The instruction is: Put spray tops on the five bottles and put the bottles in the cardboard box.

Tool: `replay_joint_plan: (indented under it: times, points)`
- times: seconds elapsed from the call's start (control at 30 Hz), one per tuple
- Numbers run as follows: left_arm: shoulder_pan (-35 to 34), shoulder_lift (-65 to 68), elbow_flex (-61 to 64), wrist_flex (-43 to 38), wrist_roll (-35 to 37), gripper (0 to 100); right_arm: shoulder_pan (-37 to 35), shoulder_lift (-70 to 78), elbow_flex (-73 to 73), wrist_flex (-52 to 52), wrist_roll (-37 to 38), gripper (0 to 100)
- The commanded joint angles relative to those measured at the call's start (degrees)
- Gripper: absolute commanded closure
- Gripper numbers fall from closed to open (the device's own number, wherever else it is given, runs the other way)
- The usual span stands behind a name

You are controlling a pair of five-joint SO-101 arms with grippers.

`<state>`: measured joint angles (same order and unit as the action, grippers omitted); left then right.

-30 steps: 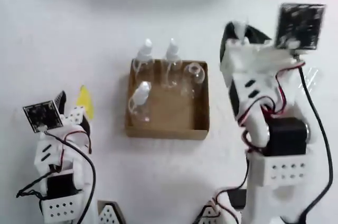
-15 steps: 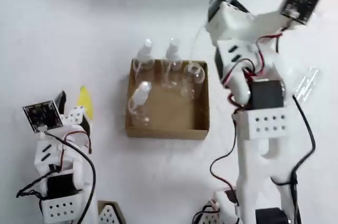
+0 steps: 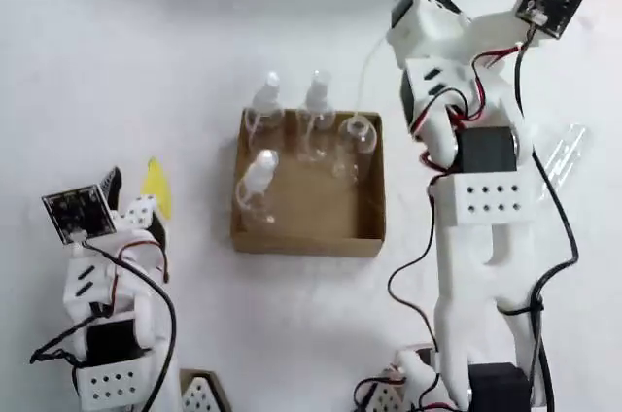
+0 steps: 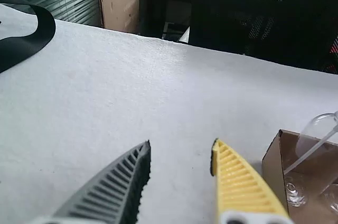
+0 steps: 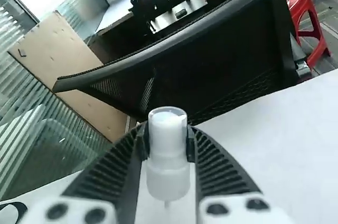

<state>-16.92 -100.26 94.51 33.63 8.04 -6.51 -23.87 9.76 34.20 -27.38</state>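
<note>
Cardboard box (image 3: 306, 242) holds four bottles (image 3: 316, 106), three already topped. The right gripper (image 5: 167, 137) clamps a spray top (image 5: 168, 174), its tube hanging toward the open bottle (image 3: 358, 135). The left gripper (image 4: 181, 152) rests nearby, jaws apart.

brown cardboard box (image 4: 274, 171) and the clear plastic bottle (image 4: 320, 128) in it cut off by the left wrist view's edge, clear object (image 3: 569, 148) beside the right arm (image 3: 486, 200) too faint to identify

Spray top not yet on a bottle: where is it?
The spray top is clamped in the right gripper, its tube hanging over the uncapped bottle in the cardboard box.
</note>
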Motion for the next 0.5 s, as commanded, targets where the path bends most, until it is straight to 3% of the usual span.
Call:
replay_joint_plan:
  times: [0.0, 0.27, 0.47]
  points:
    - [0.5, -0.9, -0.7, 0.0, -0.5, 82, 0.1, -1.1, 2.8, -3.2, 0.3, 98.3]
    - [0.5, -0.9, -0.7, 0.0, -0.5, 82, -3.0, -13.4, 19.9, -18.7, 10.2, 98.3]
    - [0.5, -0.9, -0.7, 0.0, -0.5, 82, -3.4, -13.6, 20.1, -19.5, 10.6, 98.3]
